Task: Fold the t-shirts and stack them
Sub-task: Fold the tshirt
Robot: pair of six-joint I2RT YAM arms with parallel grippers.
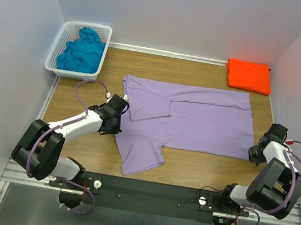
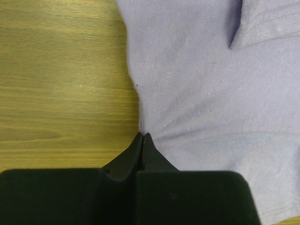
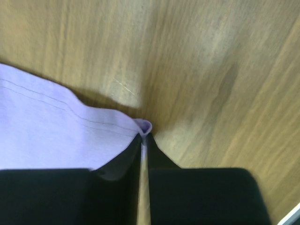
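Left claw [image 2: 142,137] and right claw [image 3: 144,136]: black. Between them, lavender t-shirt [image 1: 201,118]: plain lavender-purple. Beyond the right claw, orange t-shirt [image 1: 249,76]: plain bright orange. Beyond the left claw, teal t-shirt [image 1: 82,54]: plain teal-blue, inside the white lattice basket [image 1: 59,45]. Tabletop [image 1: 198,169]: brown wood grain.

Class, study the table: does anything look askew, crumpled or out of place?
The teal t-shirt lies bunched in the white basket. The lavender t-shirt is lopsided: one sleeve folded in, the other splayed toward the near edge. Nothing looks damaged.

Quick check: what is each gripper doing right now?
Left gripper: shut, pinching the edge of the lavender t-shirt.
Right gripper: shut on a hem corner of the same shirt.
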